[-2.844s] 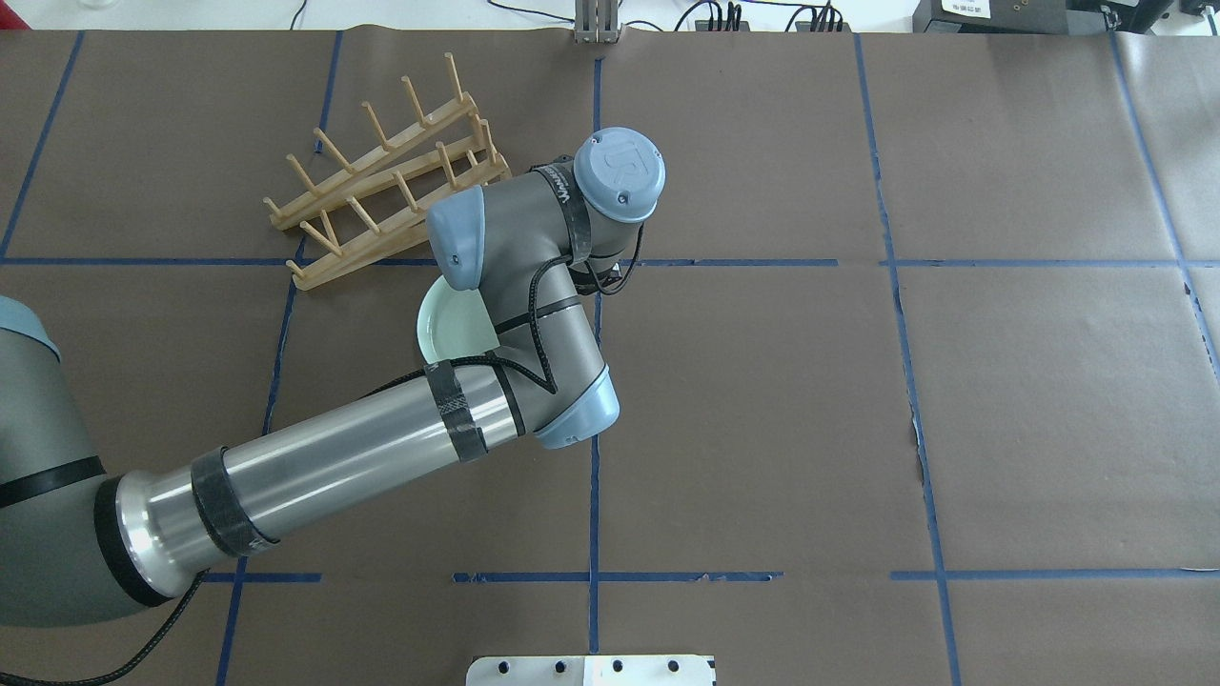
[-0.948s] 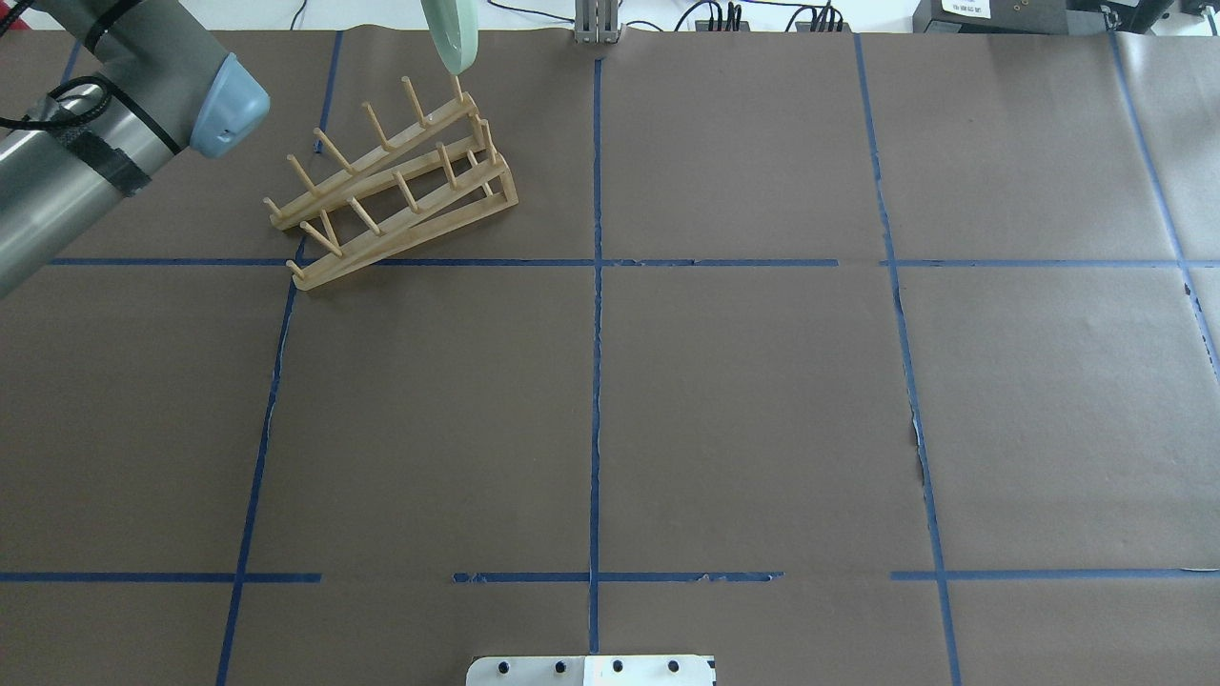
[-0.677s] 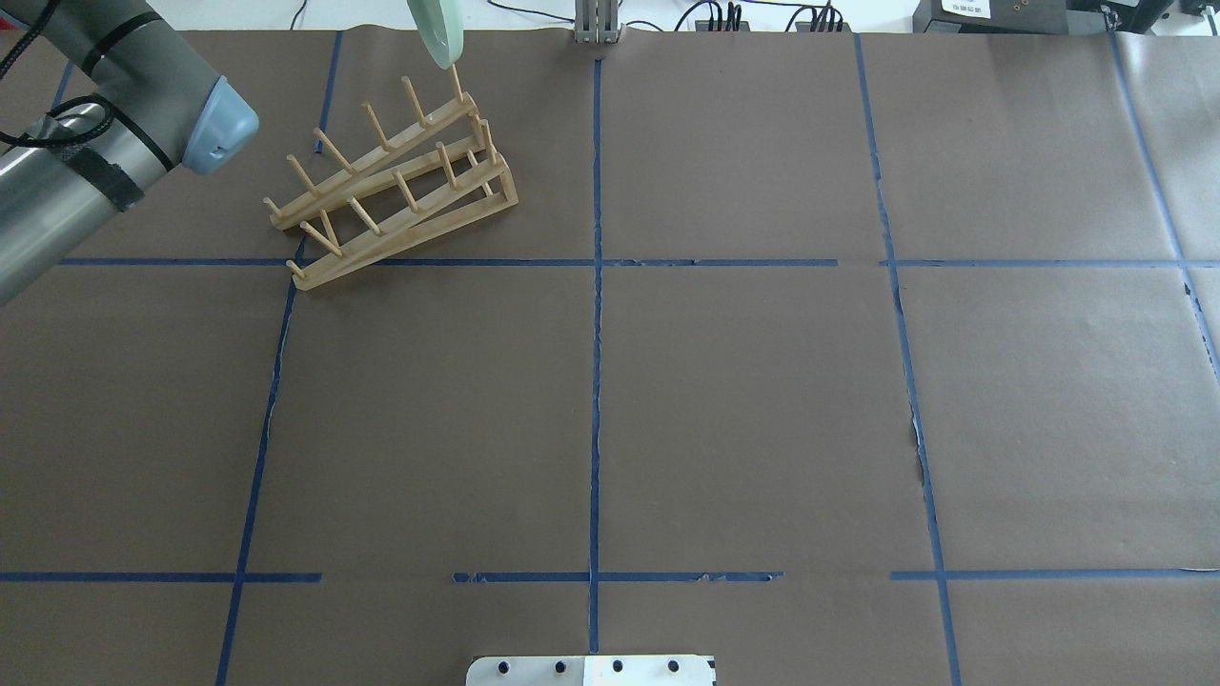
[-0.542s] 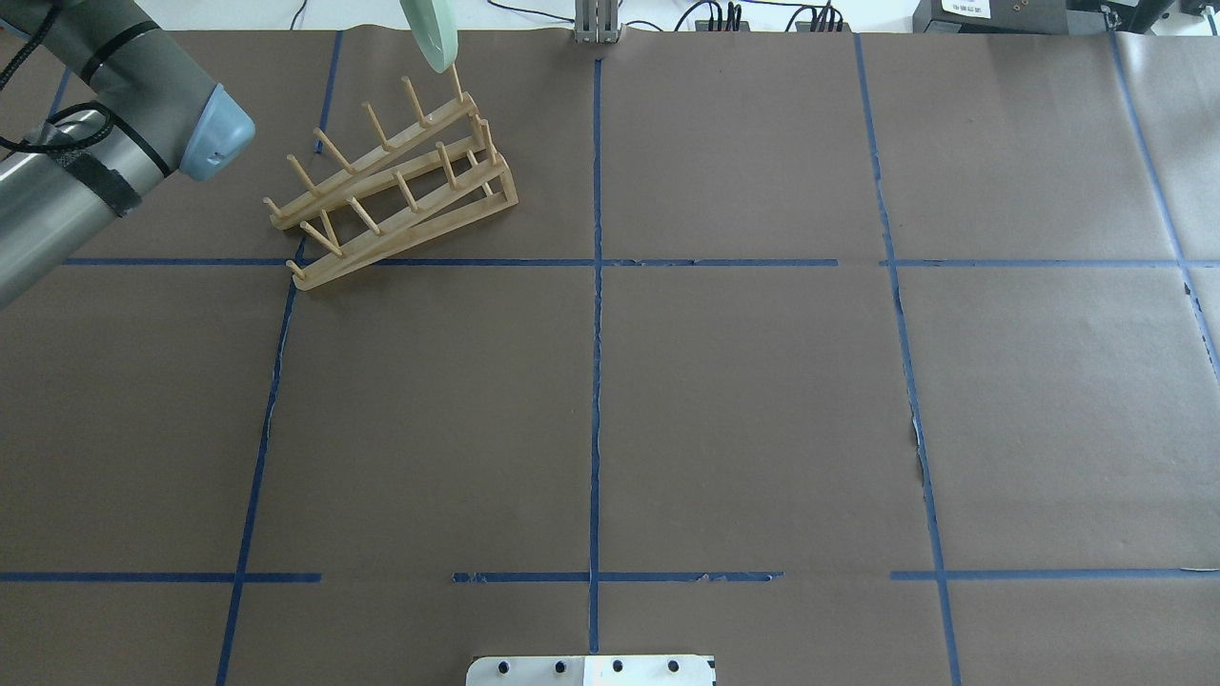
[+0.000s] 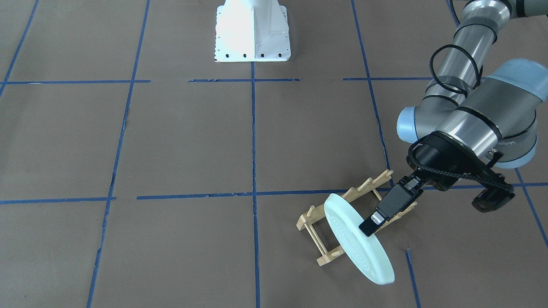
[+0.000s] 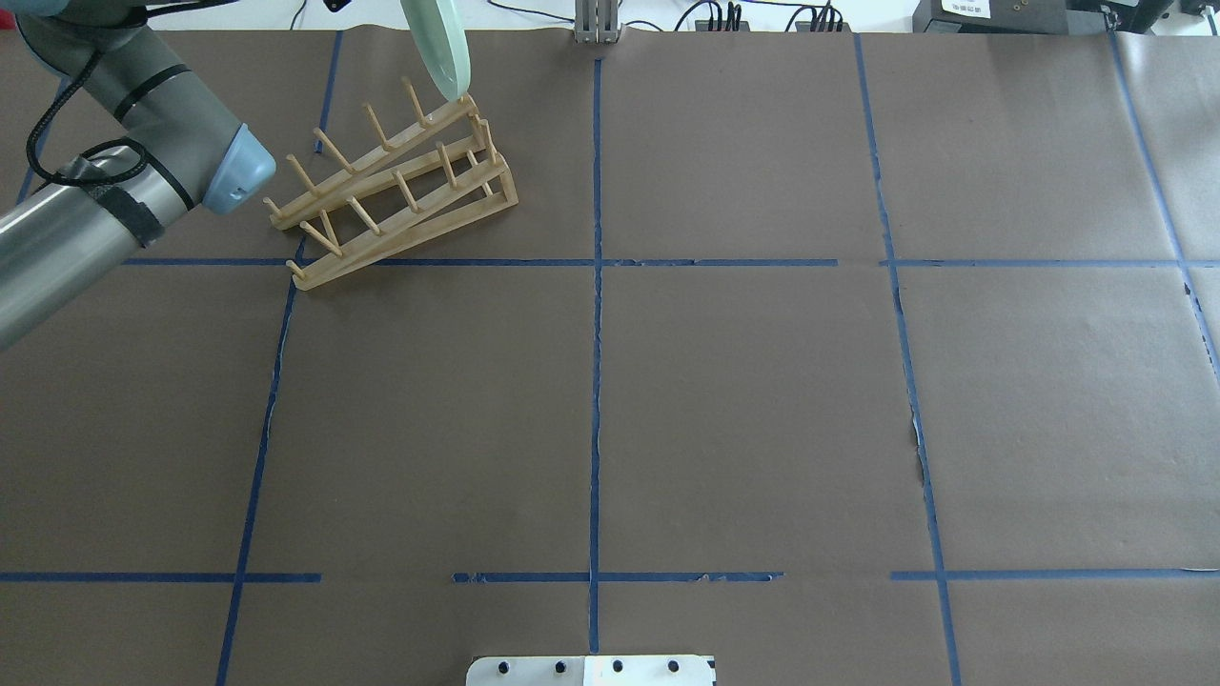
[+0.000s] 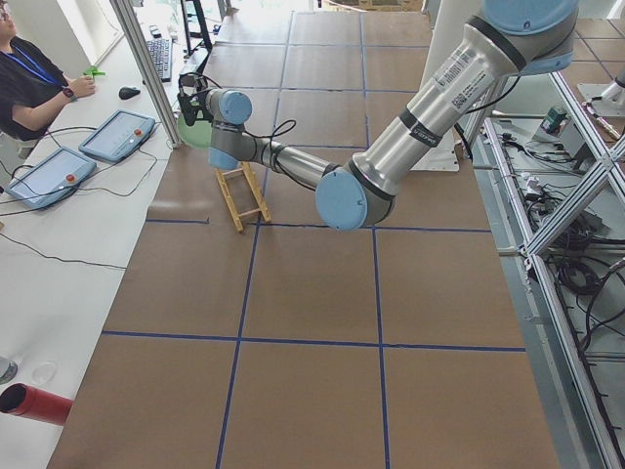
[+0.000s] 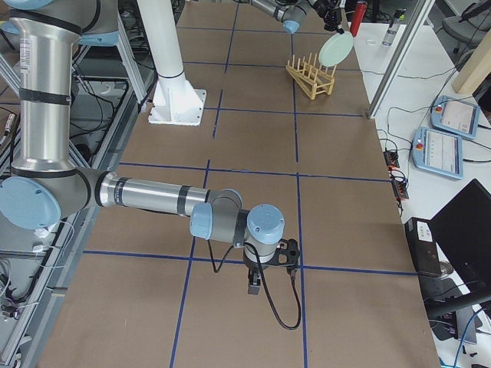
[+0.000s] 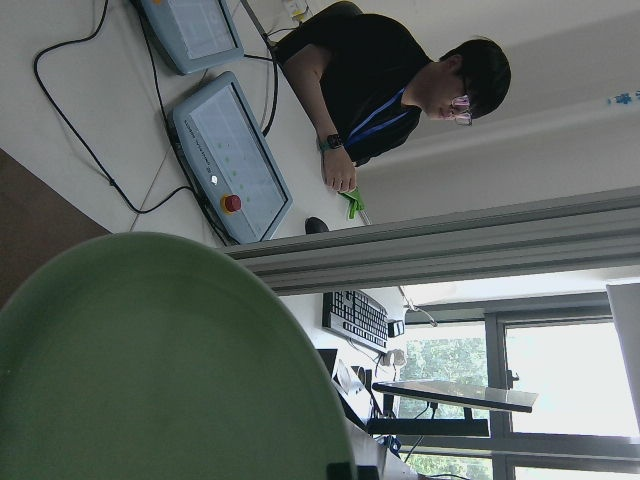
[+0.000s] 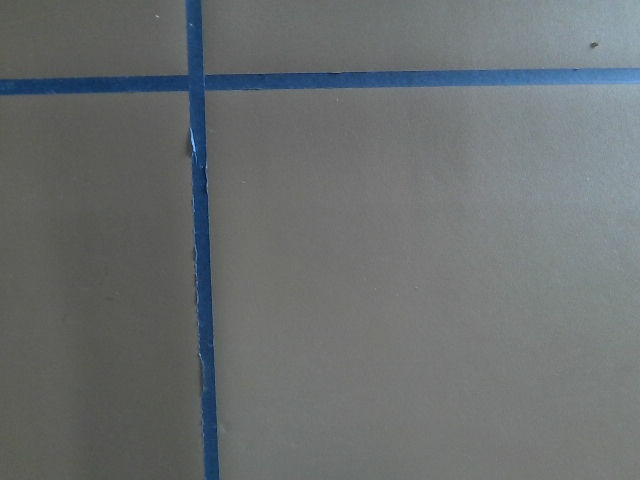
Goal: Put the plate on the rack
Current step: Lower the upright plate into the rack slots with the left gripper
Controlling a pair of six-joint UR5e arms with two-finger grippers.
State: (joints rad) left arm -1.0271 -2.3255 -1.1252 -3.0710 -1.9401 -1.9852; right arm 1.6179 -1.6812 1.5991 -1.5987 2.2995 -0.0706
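Left tool (image 5: 369, 226) is clamped on the rim of the plate (image 5: 353, 252), one finger on the ringed face and the other hidden behind it. The plate hangs from the tool on edge and clear of the desk (image 6: 762, 381). It sits below and ahead of the fingers, over the end of the rack (image 5: 327, 257) that lies farthest from the tool's wrist. From behind the robot, its lower edge (image 6: 456, 88) sits just by the tip of the last peg; contact cannot be confirmed. The plate is tilted rather than plumb, with the ringed face turned up and away from the tool's wrist. Its disc lies roughly across the rack's long axis, which runs from under the tool away along the two rails. In my judgement the step in hand is lowering the plate into a slot. To do it well, bring the disc nearer vertical, square it to the rails, centre the lower edge between two adjacent pegs, and descend slowly. Release only once both rails carry the rim, since the rack is light and may slide if a peg is struck. Right tool (image 8: 255, 285) hangs low over bare desk, well apart from the work; whether it is wide or narrow cannot be told.
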